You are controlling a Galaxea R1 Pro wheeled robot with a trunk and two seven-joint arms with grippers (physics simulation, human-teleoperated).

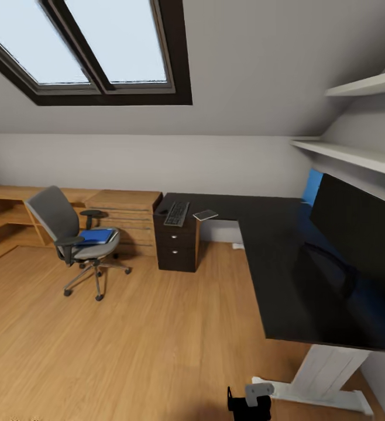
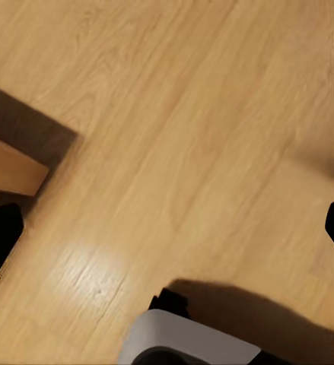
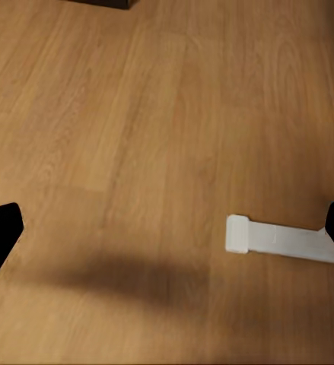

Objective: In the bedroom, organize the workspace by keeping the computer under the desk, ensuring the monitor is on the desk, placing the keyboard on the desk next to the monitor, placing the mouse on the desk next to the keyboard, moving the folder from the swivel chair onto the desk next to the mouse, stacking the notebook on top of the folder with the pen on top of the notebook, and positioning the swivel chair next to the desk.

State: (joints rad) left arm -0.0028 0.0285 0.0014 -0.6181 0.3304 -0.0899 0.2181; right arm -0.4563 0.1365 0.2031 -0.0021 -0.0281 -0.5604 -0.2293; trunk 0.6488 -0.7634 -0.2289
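Observation:
The black L-shaped desk (image 1: 274, 257) runs from the back wall along the right side. On its right part the monitor (image 1: 362, 228) stands with its black screen facing into the room. The keyboard (image 1: 176, 213) and the grey notebook (image 1: 205, 215) lie on the far end, above the drawer unit (image 1: 178, 248). Left of the desk, apart from it, the swivel chair (image 1: 55, 213) carries the blue folder (image 1: 96, 235) on its seat. My left gripper (image 2: 167, 236) and right gripper (image 3: 167, 232) both hang open over bare wood floor, holding nothing.
Low light-wood cabinets (image 1: 122, 216) line the back wall behind the chair. White shelves (image 1: 356, 155) hang over the desk's right side. The desk's white leg and foot (image 1: 327, 374) stand close to me; the foot (image 3: 281, 239) lies under my right gripper. Open floor stretches between me and the chair.

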